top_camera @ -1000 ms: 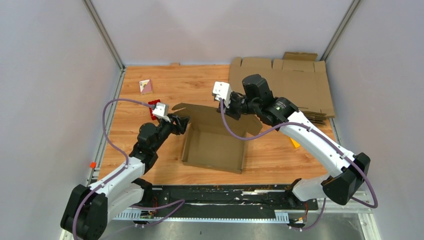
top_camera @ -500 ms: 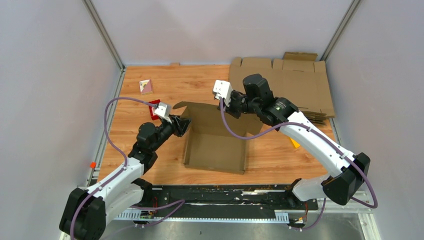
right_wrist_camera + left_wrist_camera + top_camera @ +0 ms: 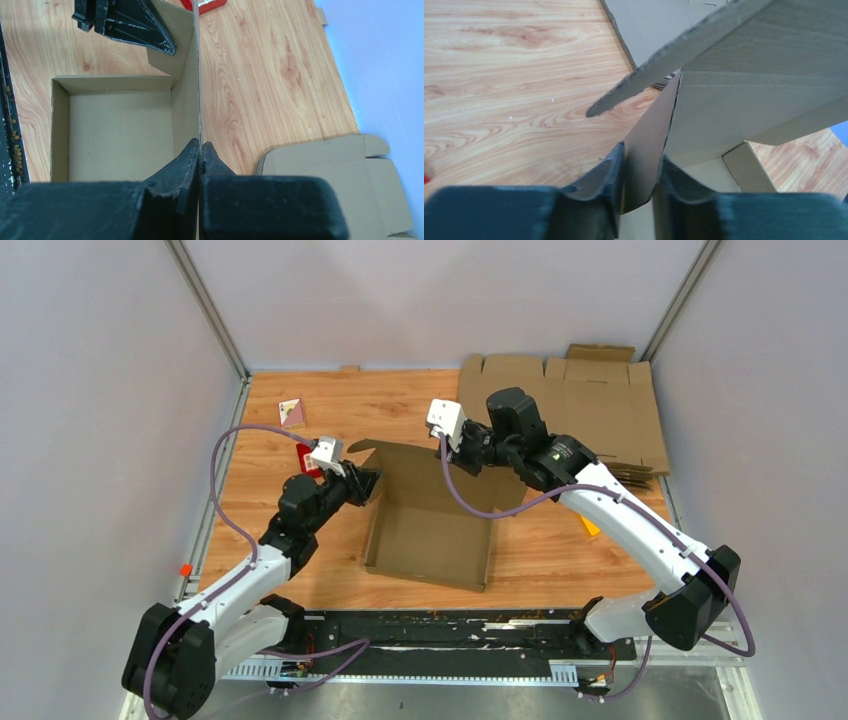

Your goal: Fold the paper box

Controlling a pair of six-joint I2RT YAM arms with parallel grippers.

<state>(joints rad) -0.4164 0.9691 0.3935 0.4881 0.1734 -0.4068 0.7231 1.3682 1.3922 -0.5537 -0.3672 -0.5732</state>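
The paper box (image 3: 430, 540) is a brown cardboard tray, half formed, in the middle of the table, with its big back panel (image 3: 415, 468) standing up. My left gripper (image 3: 365, 484) is still part open around the flap at the box's far left corner. In the left wrist view that flap (image 3: 651, 135) sits between my left gripper's (image 3: 640, 172) jaws. My right gripper (image 3: 465, 462) is shut on the top edge of the raised back panel. In the right wrist view the thin panel (image 3: 186, 100) runs straight out from my right gripper (image 3: 200, 148), with the tray floor (image 3: 120, 132) to its left.
A pile of flat cardboard sheets (image 3: 590, 410) lies at the back right, also in the right wrist view (image 3: 340, 175). A small red box (image 3: 306, 455) sits behind my left wrist. A small pink card (image 3: 291, 412) lies at the far left. A yellow bit (image 3: 590, 528) lies under the right arm.
My left gripper has moved a little away and to the right with the corner flap in it. The raised panel's left tip has barely moved. The right arm has barely moved.
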